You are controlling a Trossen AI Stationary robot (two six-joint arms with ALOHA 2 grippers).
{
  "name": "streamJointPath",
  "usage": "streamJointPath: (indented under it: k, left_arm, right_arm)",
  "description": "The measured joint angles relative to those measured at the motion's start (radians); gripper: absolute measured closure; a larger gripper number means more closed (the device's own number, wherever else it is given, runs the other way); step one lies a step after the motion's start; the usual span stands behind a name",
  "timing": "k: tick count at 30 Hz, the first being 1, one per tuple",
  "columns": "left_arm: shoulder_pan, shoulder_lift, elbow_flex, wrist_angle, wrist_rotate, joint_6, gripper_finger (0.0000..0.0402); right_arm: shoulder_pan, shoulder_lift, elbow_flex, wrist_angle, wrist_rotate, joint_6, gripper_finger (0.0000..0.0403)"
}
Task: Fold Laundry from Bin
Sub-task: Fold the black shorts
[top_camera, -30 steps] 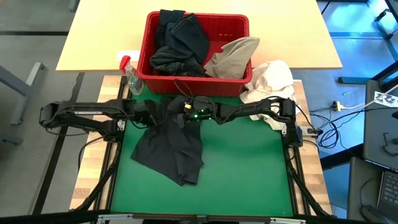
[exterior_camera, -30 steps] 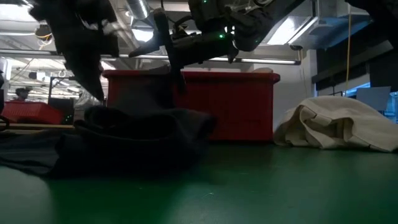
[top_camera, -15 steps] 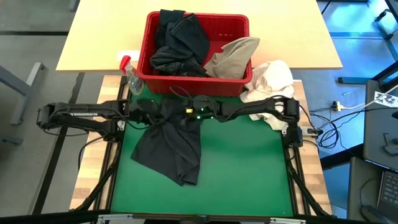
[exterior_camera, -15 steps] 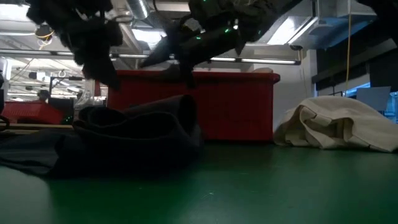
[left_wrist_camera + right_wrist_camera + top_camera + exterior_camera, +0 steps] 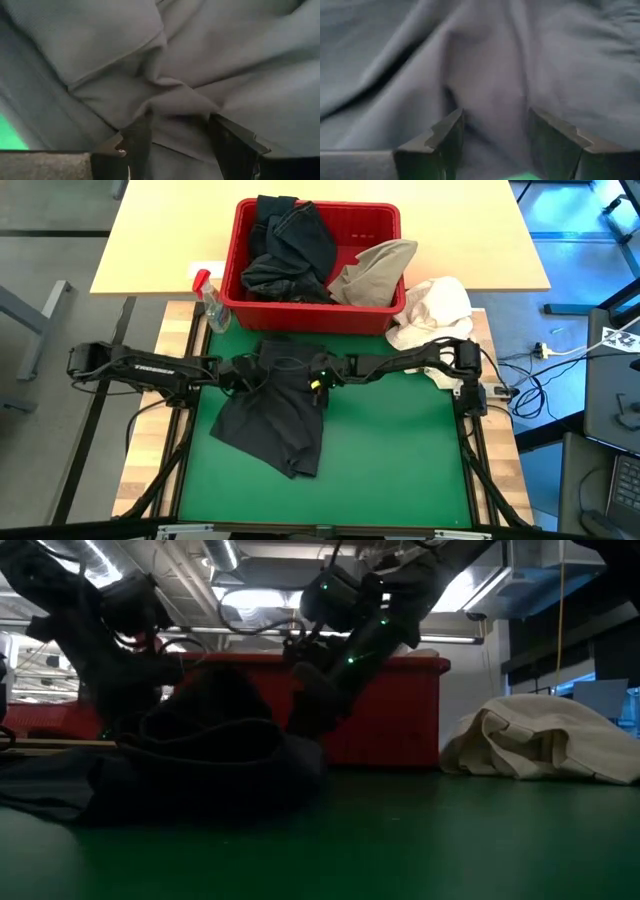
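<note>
A dark garment (image 5: 275, 425) lies crumpled on the green mat (image 5: 400, 450); in the low view it is a low heap (image 5: 200, 775). My left gripper (image 5: 248, 372) (image 5: 182, 132) and my right gripper (image 5: 298, 376) (image 5: 495, 130) are both open. They are down on the garment's far part, side by side, just in front of the red bin (image 5: 372, 225). The bin holds more dark laundry (image 5: 290, 250) and a khaki piece (image 5: 375, 270), which hang over its rim. My left gripper's open fingers (image 5: 137, 137) slant down from above into the garment's far left part and stand astride a raised fold (image 5: 175, 102). The tips sink into the cloth, which lies slack on the mat. My right gripper's open fingers (image 5: 550, 137) slant down onto the garment's far right part with a soft ridge of cloth (image 5: 492, 95) between them. The tips are in the cloth close to the mat (image 5: 520, 176), and the cloth lies slack.
A white cloth bundle (image 5: 432, 308) lies at the mat's far right corner beside the bin. A clear spray bottle with a red top (image 5: 212, 305) stands at the bin's left. The mat's near and right parts are bare green.
Both grippers have come down from above the garment onto its far part. The right one has also rolled about its own axis and tipped further downward. The garment's near part has stayed on the mat.
</note>
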Motion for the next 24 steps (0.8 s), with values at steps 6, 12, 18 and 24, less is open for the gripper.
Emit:
streamJointPath:
  k: [6, 12, 18, 24]
  left_arm:
    - [0.037, 0.093, 0.000, 0.100, -0.153, 0.174, 0.0214]
    - [0.100, 0.133, 0.000, 0.265, -0.287, 0.487, 0.0214]
    - [0.093, 0.055, 0.163, 0.073, -0.267, 0.506, 0.0214]
    - [0.041, -0.035, 0.306, -0.183, 0.198, -0.054, 0.0214]
  right_arm:
    - [0.087, 0.000, -0.033, -0.102, 0.089, 0.006, 0.0180]
    - [0.188, -0.002, -0.066, -0.138, 0.221, 0.080, 0.0180]
    - [0.227, -0.068, -0.017, -0.225, 0.335, 0.013, 0.0180]
    - [0.180, -0.190, 0.009, -0.302, 0.425, 0.005, 0.0180]
